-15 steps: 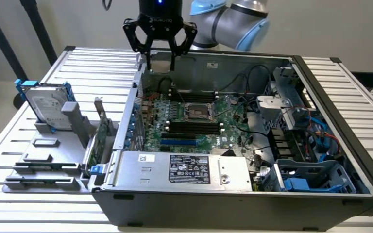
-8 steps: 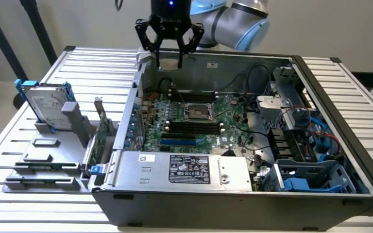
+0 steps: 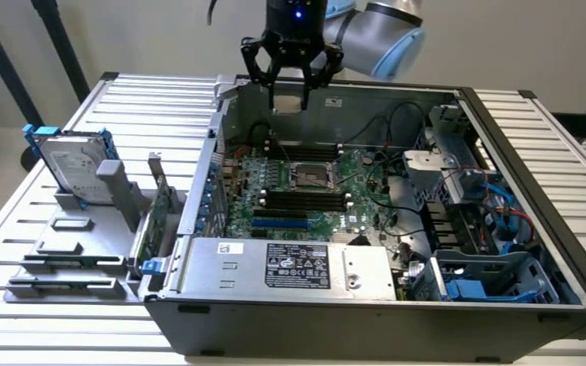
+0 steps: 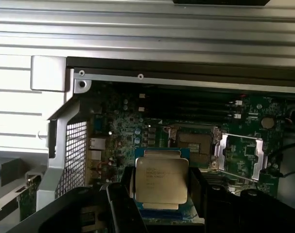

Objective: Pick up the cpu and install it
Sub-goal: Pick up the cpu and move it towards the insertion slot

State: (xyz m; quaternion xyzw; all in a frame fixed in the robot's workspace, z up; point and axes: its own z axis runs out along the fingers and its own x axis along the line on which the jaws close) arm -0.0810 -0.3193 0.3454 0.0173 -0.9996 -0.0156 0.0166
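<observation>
I am holding the cpu (image 4: 161,177) pinched between the gripper (image 3: 289,107) fingers. The open socket (image 4: 193,143) is lying below the hand, not yet straight beneath.

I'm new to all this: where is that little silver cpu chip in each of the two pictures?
Exterior view: the cpu hangs between the gripper's fingers, above the far end of the open computer case.
Wrist view: the cpu sits close up between the dark fingers, over the motherboard.
Shared landmark: the square socket on the green motherboard.
</observation>
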